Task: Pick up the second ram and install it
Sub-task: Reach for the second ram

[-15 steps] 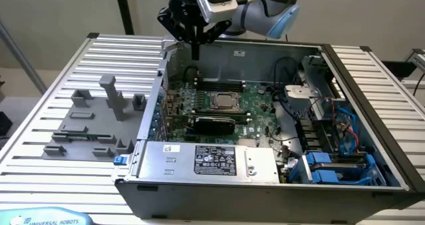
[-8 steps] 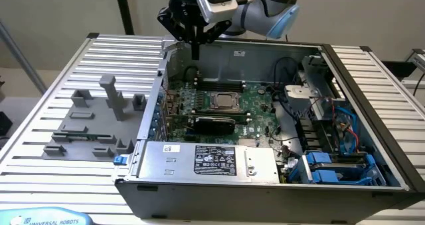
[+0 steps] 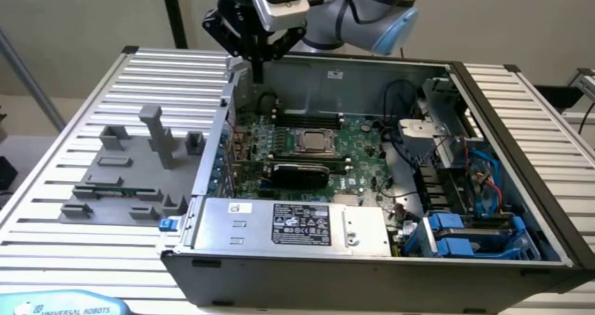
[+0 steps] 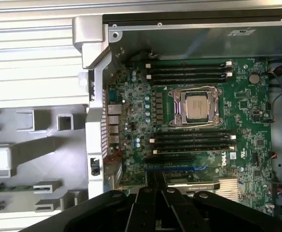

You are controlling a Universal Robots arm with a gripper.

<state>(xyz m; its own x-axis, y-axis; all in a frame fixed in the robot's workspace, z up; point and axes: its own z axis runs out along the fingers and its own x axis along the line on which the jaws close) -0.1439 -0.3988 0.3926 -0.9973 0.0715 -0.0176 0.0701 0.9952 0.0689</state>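
Observation:
The second ram (image 3: 105, 182) is a thin green stick lying in a slot of the grey holder fixture (image 3: 111, 203), on the ribbed table at the exterior view's left; the wrist view has the ram (image 4: 15, 188) in the same holder (image 4: 44, 145). My gripper (image 3: 258, 77) hangs shut and empty over the back left corner of the open computer case (image 3: 209, 168), well away from the stick. Its dark fingers (image 4: 148, 208) meet over the motherboard (image 4: 131, 96), whose black memory slots (image 4: 189, 72) flank the processor socket (image 4: 196, 107).
A tall grey post (image 3: 153, 130) rises from the holder fixture. Inside the case are a power supply (image 3: 288, 224), blue drive cages (image 3: 465, 235) and loose cables (image 3: 409, 130). The case's metal walls stand above the board. A black pole (image 3: 172, 12) stands behind the table.

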